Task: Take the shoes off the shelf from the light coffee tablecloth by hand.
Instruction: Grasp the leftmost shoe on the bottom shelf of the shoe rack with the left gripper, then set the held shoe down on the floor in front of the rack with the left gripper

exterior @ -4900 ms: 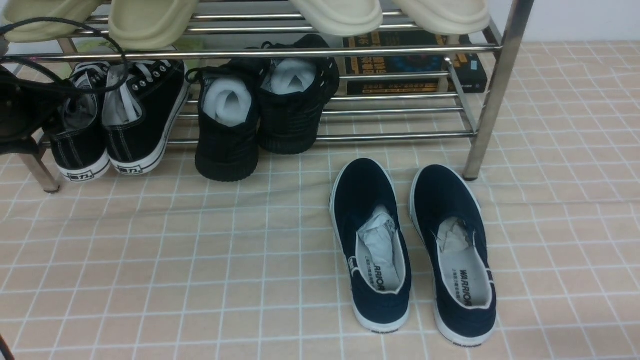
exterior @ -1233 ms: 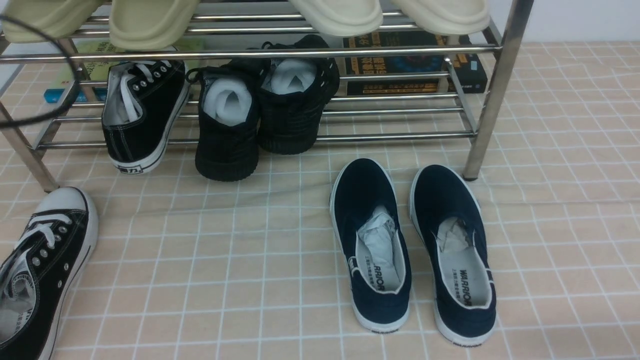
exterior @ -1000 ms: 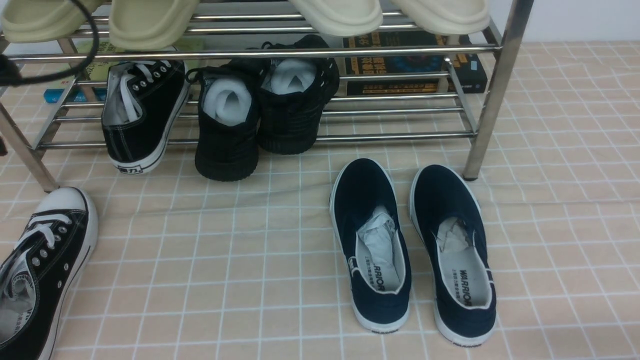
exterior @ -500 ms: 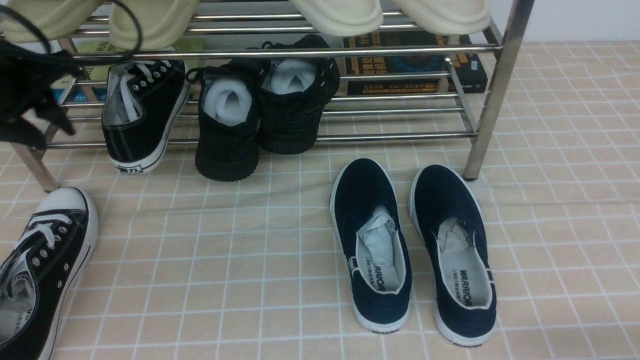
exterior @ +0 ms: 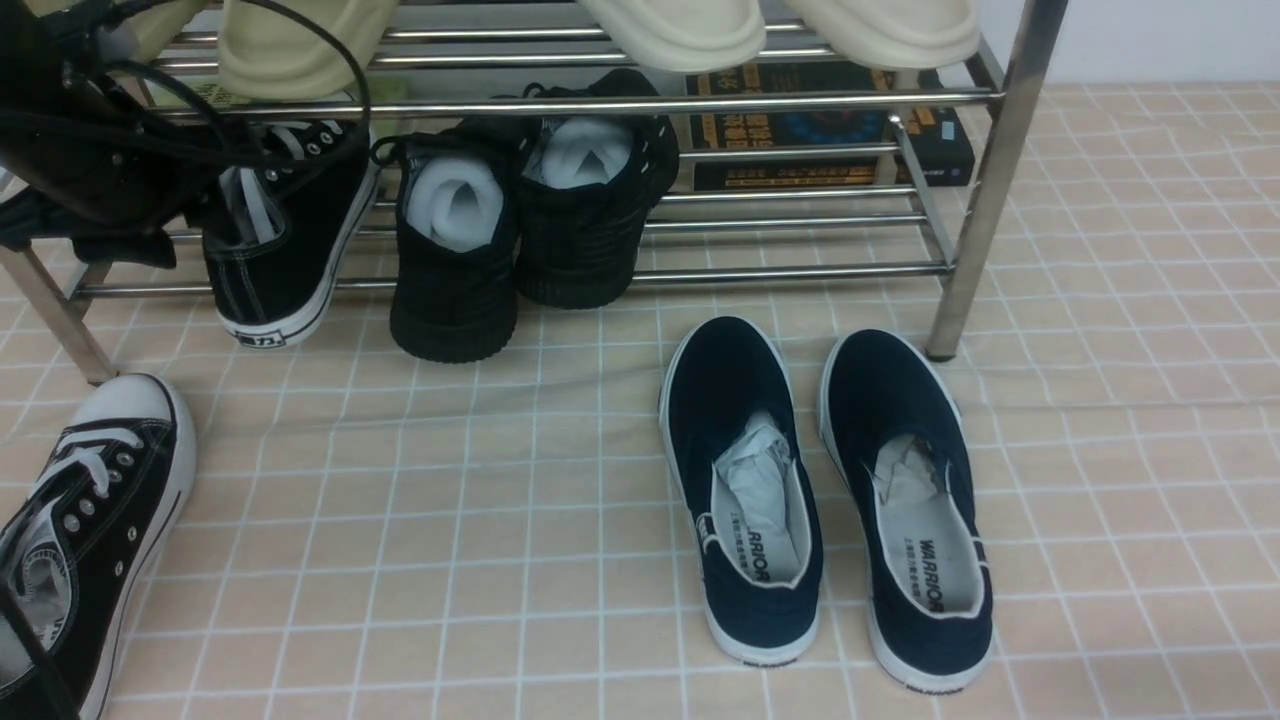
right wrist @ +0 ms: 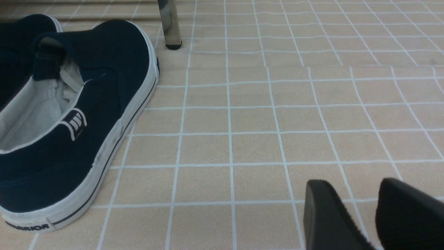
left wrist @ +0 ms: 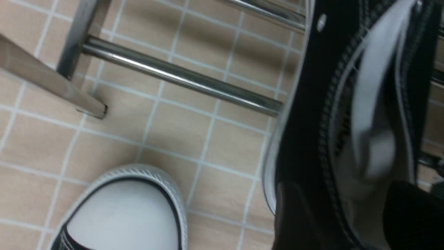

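**Mia:** What is closest to us?

**Ben:** One black canvas lace-up sneaker with a white toe cap (exterior: pixel 90 540). It lies on the tan tablecloth with white squares (exterior: pixel 450 520), far to the left, with its toe toward the shelf. More to the right, two navy slip-on shoes (exterior: pixel 740 400) stand side by side on the cloth. They have crumpled paper inside.

**Mia:** And the right claw (right wrist: pixel 360 194)?

**Ben:** It hangs low over bare cloth near a slip-on. Its two black fingers (right wrist: pixel 326 215) are a little apart, with nothing between them.

**Mia:** What comes behind?

**Ben:** The shiny metal shoe shelf (exterior: pixel 988 180). The second black canvas sneaker (exterior: pixel 280 270) sits on its low tier at the left, with its heel poking out toward us.

**Mia:** Is the left claw (left wrist: pixel 350 211) there?

**Ben:** Yes, right at that sneaker. Its fingers are wide apart, one on each side of the heel end. I cannot tell if they touch it.

**Mia:** What else?

**Ben:** Two all-black knit sneakers (exterior: pixel 455 270) stuffed with white paper stand next to it. Cream slippers (exterior: pixel 680 25) rest on the top tier. A dark book (exterior: pixel 830 130) lies behind the shelf.
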Tool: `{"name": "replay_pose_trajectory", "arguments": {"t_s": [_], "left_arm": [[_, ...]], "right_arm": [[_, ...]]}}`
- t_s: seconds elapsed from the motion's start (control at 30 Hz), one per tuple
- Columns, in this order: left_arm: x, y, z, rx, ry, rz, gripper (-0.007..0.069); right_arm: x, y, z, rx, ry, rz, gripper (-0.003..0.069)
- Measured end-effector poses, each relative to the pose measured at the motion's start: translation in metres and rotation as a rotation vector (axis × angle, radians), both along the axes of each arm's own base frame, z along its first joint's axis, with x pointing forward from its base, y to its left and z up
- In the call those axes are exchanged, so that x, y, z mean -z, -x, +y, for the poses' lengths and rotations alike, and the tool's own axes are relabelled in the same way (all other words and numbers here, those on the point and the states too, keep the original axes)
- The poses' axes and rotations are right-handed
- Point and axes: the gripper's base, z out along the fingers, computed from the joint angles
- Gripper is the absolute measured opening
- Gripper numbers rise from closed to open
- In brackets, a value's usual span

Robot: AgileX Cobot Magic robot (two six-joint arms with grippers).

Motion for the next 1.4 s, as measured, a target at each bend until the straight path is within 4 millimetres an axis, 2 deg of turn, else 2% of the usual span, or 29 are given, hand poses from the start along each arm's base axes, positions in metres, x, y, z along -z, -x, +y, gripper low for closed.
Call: {"name": "replay_pose_trajectory", "arguments": {"t_s": [0.27, 0.33, 0.4, 0.47, 0.5, 0.53, 0.63, 0.73, 0.9, 0.93, 1.0, 1.07, 1.17, 1.27, 1.4], "left_arm": [[0.016, -0.009, 0.001, 0.0, -0.004, 0.02, 0.0377], [0.025, -0.014, 0.001, -0.002, -0.003, 0.026, 0.0351], [0.03, -0.016, 0.001, -0.003, 0.002, 0.034, 0.0289], [0.032, -0.015, 0.001, -0.002, 0.006, 0.053, 0.0179], [0.032, -0.015, 0.001, -0.002, 0.004, 0.054, 0.0167], [0.032, -0.015, 0.001, -0.002, 0.004, 0.06, 0.009], [0.029, -0.011, 0.001, 0.003, 0.0, 0.076, 0.0028], [0.02, 0.0, 0.0, 0.008, 0.004, 0.126, 0.002], [-0.031, 0.047, -0.003, 0.066, -0.019, 0.204, 0.0019], [-0.035, 0.052, -0.003, 0.071, -0.021, 0.209, 0.0019], [-0.054, 0.074, -0.005, 0.081, -0.02, 0.239, 0.0019], [-0.063, 0.088, -0.005, 0.082, -0.024, 0.25, 0.0019], [-0.067, 0.103, -0.005, 0.079, -0.042, 0.247, 0.002], [-0.059, 0.117, -0.004, 0.072, -0.052, 0.279, 0.002], [-0.032, 0.14, -0.004, 0.014, -0.029, 0.377, 0.002]], "right_arm": [[0.0, 0.0, 0.0, 0.0, 0.0, 0.0, 0.024], [0.0, 0.0, 0.0, 0.0, 0.0, 0.0, 0.024], [0.0, 0.0, 0.0, 0.0, 0.0, 0.0, 0.024], [0.0, 0.0, 0.0, 0.0, 0.0, 0.0, 0.024], [0.0, 0.0, 0.0, 0.0, 0.0, 0.0, 0.024], [0.0, 0.0, 0.0, 0.0, 0.0, 0.0, 0.024], [0.0, 0.0, 0.0, 0.0, 0.0, 0.0, 0.024], [0.0, 0.0, 0.0, 0.0, 0.0, 0.0, 0.024], [0.0, 0.0, 0.0, 0.0, 0.0, 0.0, 0.024], [0.0, 0.0, 0.0, 0.0, 0.0, 0.0, 0.024], [0.0, 0.0, 0.0, 0.0, 0.0, 0.0, 0.024], [0.0, 0.0, 0.0, 0.0, 0.0, 0.0, 0.024], [0.0, 0.0, 0.0, 0.0, 0.0, 0.0, 0.024], [0.0, 0.0, 0.0, 0.0, 0.0, 0.0, 0.024], [0.0, 0.0, 0.0, 0.0, 0.0, 0.0, 0.024]]}}
